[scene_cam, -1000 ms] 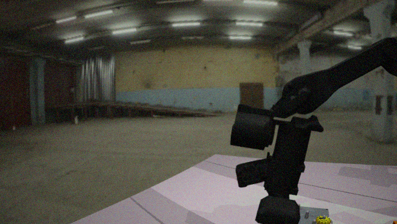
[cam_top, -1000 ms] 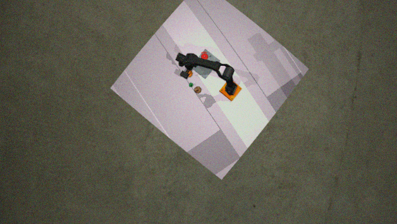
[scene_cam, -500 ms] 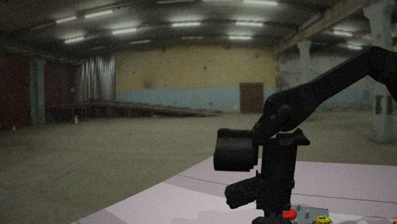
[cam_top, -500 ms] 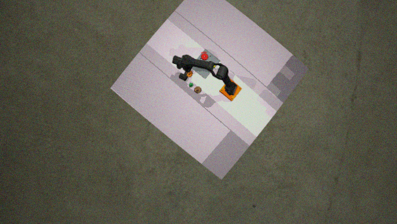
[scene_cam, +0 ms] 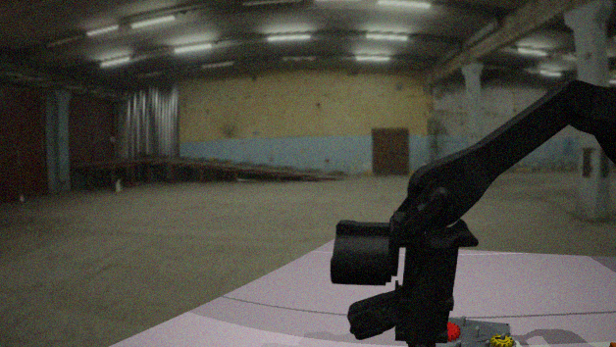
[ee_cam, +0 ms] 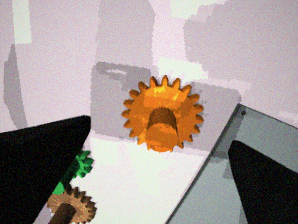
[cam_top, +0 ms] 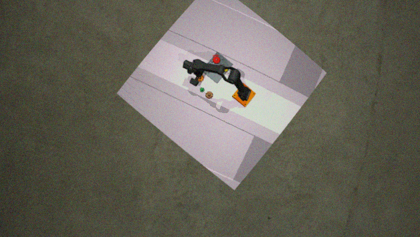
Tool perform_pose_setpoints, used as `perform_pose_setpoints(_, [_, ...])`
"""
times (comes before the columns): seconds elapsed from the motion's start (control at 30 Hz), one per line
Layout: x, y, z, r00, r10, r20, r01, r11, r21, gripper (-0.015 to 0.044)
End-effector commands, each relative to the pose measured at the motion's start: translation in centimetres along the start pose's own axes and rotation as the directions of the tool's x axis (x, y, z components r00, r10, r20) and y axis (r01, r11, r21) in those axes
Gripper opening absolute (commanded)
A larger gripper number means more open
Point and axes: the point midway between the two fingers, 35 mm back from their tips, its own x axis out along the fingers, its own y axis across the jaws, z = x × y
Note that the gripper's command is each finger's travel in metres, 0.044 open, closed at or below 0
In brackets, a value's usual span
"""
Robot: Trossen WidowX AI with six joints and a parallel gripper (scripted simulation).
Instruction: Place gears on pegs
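My gripper [ee_cam: 160, 135] is open with nothing between its fingers, pointing down above the orange gear [cam_top: 200, 78] [ee_cam: 165, 92]. The orange gear stands on the table beside the grey board [cam_top: 216, 77] [ee_cam: 210, 200] [scene_cam: 475, 332], its knob upward. A small green gear [cam_top: 202, 90] [ee_cam: 85, 164] is partly hidden by the left finger in the wrist view. A brown gear [cam_top: 208, 95] [ee_cam: 82, 202] stands near it. The red gear [cam_top: 215, 59] [scene_cam: 453, 331] and the yellow gear [cam_top: 226, 70] [scene_cam: 501, 341] are on the board. The arm hides part of the board, and most pegs cannot be made out.
The arm reaches over the board from its orange base plate [cam_top: 253, 94], at the right of the board in the top view. The board's corner and edge lie under the right finger in the wrist view. Shadows fall across the table [cam_top: 214, 140].
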Motion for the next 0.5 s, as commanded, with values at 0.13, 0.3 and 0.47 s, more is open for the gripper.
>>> perform_pose_setpoints(0.13, [1.20, -0.07, -0.16, 1.000, -0.003, -0.005, 0.003, 1.000, 0.003, 0.0440])
perform_pose_setpoints(0.3, [1.20, -0.07, -0.16, 1.000, -0.003, -0.005, 0.003, 1.000, 0.003, 0.0414])
perform_pose_setpoints(0.47, [1.20, -0.07, -0.16, 1.000, -0.003, -0.005, 0.003, 1.000, 0.003, 0.0282])
